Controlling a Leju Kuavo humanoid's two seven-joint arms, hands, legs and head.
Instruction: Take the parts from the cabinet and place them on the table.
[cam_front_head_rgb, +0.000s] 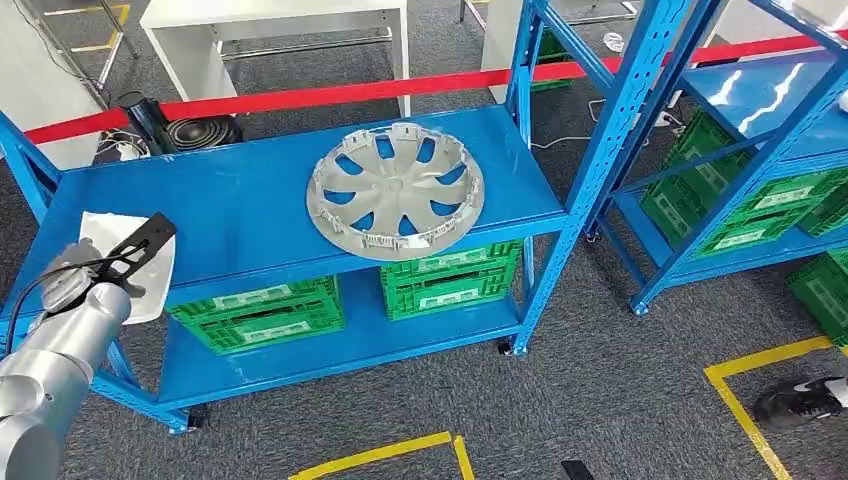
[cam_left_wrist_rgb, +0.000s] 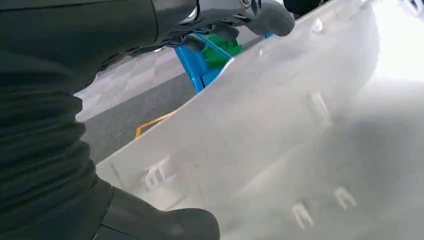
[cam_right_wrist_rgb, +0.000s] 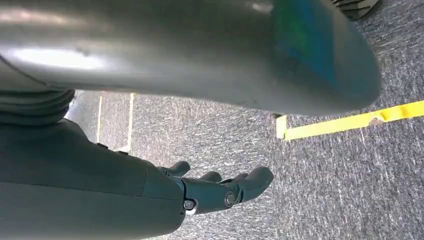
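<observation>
On the top shelf of the blue rack (cam_front_head_rgb: 250, 200) lies a big silver wheel cover (cam_front_head_rgb: 395, 190). It lies flat, near the right end of that shelf, with small clips all around its rim. Nothing touches it.

At the left end of the same shelf sits a pale white part (cam_front_head_rgb: 140, 262). Its edge sticks out a little past the front of the shelf. The left hand (cam_front_head_rgb: 120, 255) is at this part, with dark fingers (cam_front_head_rgb: 140, 240) lying across it. In the left wrist view the white part (cam_left_wrist_rgb: 280, 150) is very close, and one grey fingertip (cam_left_wrist_rgb: 272, 17) rests on its edge. The thumb (cam_left_wrist_rgb: 160, 222) is near the part's other edge. The hand looks to be gripping the part, but the pictures do not show for sure that it is pinched tight. The silver left arm (cam_front_head_rgb: 50, 360) comes up from the bottom left corner.

The right hand (cam_right_wrist_rgb: 220, 190) hangs over the grey carpet (cam_right_wrist_rgb: 325, 190). Its fingers are a little bent and apart, and it holds nothing. A strip of yellow tape (cam_right_wrist_rgb: 350, 120) runs on the carpet nearby.

Under the top shelf, green crates (cam_front_head_rgb: 450, 275) stand side by side on the lower shelf. A second blue rack (cam_front_head_rgb: 760, 130) with more green crates stands to the right. A red band (cam_front_head_rgb: 330, 95) stretches behind the racks. A black and white shoe (cam_front_head_rgb: 800, 400) is on the floor at the right edge.
</observation>
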